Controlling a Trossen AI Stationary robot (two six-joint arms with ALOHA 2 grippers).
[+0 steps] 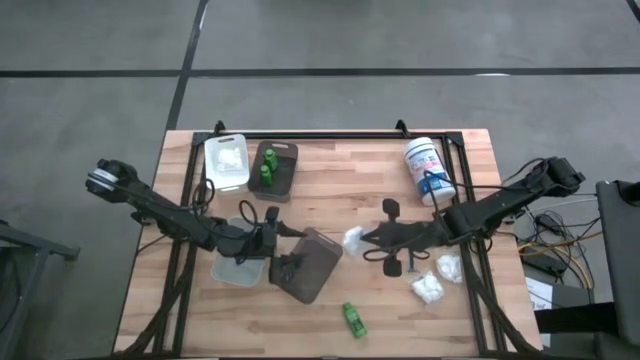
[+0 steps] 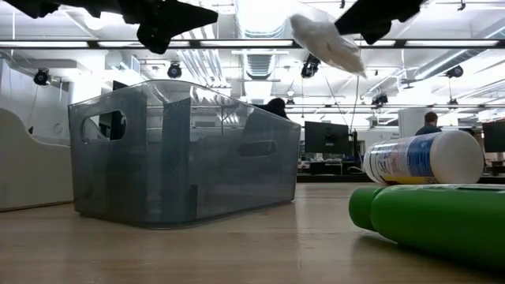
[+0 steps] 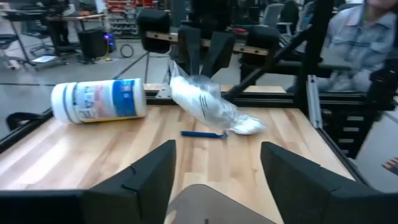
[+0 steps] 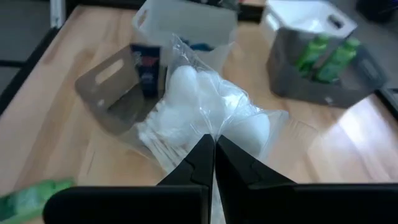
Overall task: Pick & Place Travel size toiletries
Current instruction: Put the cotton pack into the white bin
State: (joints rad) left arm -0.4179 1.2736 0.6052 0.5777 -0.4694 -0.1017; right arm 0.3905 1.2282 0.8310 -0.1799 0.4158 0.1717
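Observation:
My right gripper point(image 4: 214, 158) is shut on a clear packet of white balls point(image 4: 211, 106), lifted over the table's middle point(image 1: 352, 238) beside a grey see-through bin point(image 1: 310, 265). My left gripper point(image 3: 217, 149) stands open and level above the bin's left rim point(image 3: 211, 205), with nothing between its fingers. Two more white packets point(image 1: 428, 288) lie near the right edge. One green bottle point(image 1: 354, 320) lies near the front edge. A slim blue stick point(image 3: 202, 134) lies on the wood under my right gripper. My right gripper pinches the packet's clear plastic edge point(image 4: 214, 134) between its two shut fingers, which slant downward from the table's right side. The packet is lifted clear of the table and hangs tilted below and ahead of the fingers point(image 2: 327, 43).
A white tub with a blue label point(image 1: 428, 170) lies on its side at the back right. A white tray point(image 1: 227, 160) and a dark tray holding green bottles point(image 1: 275, 165) stand at the back left. A pale tray point(image 1: 235, 270) sits left of the bin.

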